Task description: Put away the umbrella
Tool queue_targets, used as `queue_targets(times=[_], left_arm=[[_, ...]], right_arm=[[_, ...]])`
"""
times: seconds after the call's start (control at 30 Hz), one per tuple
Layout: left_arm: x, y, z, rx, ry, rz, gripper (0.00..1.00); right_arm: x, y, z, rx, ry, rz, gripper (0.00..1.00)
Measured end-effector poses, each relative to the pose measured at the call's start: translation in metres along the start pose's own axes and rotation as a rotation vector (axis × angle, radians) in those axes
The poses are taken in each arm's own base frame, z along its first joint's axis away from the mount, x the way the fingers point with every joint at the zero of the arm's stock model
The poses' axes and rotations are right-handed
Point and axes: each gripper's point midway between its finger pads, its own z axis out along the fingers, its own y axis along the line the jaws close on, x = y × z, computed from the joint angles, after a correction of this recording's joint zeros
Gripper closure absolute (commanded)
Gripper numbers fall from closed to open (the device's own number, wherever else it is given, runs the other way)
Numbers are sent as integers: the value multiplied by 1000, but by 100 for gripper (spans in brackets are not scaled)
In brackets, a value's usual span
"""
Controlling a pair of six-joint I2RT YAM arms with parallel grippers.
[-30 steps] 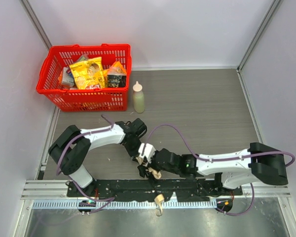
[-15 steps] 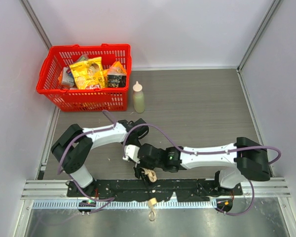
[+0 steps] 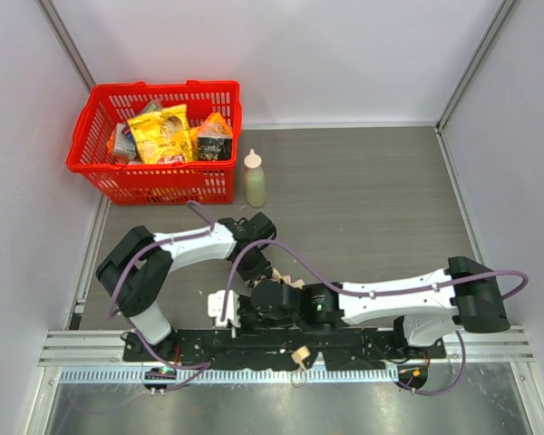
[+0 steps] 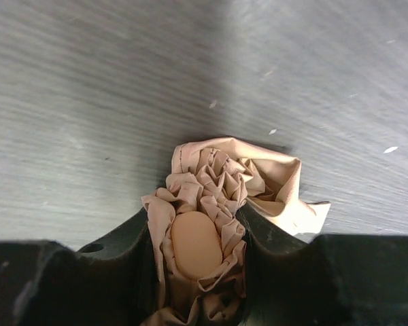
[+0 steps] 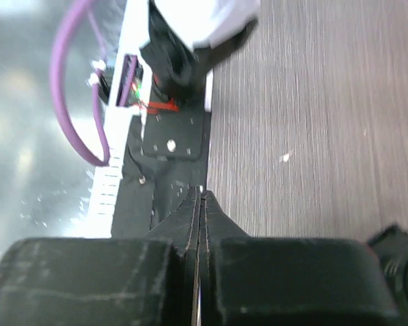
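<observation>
The umbrella (image 4: 217, 170) is a crumpled beige bundle with an oval cap, and my left gripper (image 4: 197, 214) is shut on it, one jaw on each side. From above, the left gripper (image 3: 261, 263) sits mid-table with beige fabric (image 3: 284, 276) poking out beside it. The pale knob handle (image 3: 300, 355) with its cord lies over the black base plate at the front edge. The shaft is hidden under the right arm. My right gripper (image 5: 200, 197) is shut, pads pressed flat together, high over the front plate (image 3: 219, 317) and pointing toward the left arm's base.
A red basket (image 3: 82, 156) full of snack packets stands at the back left. A pale green squeeze bottle (image 3: 254, 179) stands upright just right of it. The right arm stretches across the front of the table, with purple cables looping over both arms.
The right arm has swung left along the front edge, carrying its shut gripper away from the knob handle. The handle has shifted a little. The left gripper still grips the fabric.
</observation>
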Motion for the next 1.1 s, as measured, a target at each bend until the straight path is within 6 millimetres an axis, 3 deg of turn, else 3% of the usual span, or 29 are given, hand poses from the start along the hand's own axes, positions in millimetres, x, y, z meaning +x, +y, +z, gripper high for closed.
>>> queue_targets(times=[0.1, 0.2, 0.3, 0.4, 0.5, 0.57, 0.6, 0.7, 0.73, 0.8, 0.87, 0.93, 1.03, 1.1], left_arm=[[-6, -13, 0, 48, -26, -14, 100], [-11, -23, 0, 88, -52, -15, 100], [-15, -34, 1, 144, -70, -11, 100], [-17, -43, 1, 209, -85, -8, 100], [-19, -48, 0, 272, -100, 1, 100], [-19, -49, -2, 307, -109, 21, 100], [-19, -49, -3, 323, -117, 34, 100], [-24, -45, -10, 367, -162, 75, 100], [-26, -43, -16, 390, -178, 89, 100], [-30, -45, -33, 454, -209, 120, 100], [-35, -54, -57, 546, -251, 148, 100], [-43, -70, -97, 689, -305, 160, 100], [-52, -87, -147, 855, -350, 149, 100], [-59, -98, -180, 956, -367, 132, 100]], right_arm=[[-32, 6, 0, -34, -74, -33, 99], [-37, -7, -3, 2, -98, 2, 99], [-40, -38, -20, 125, -124, 142, 99], [-35, -81, -60, 320, -213, 349, 92], [-8, -121, -100, 508, -246, 584, 89], [22, -149, -119, 631, -219, 744, 80], [42, -161, -128, 699, -193, 816, 59], [102, -179, -162, 884, -124, 976, 38], [120, -178, -176, 936, -104, 1018, 36], [134, -177, -197, 998, -113, 1086, 31], [134, -182, -214, 1033, -170, 1154, 28], [131, -192, -228, 1045, -248, 1241, 26], [130, -198, -228, 998, -298, 1347, 24], [126, -198, -217, 918, -320, 1423, 24]])
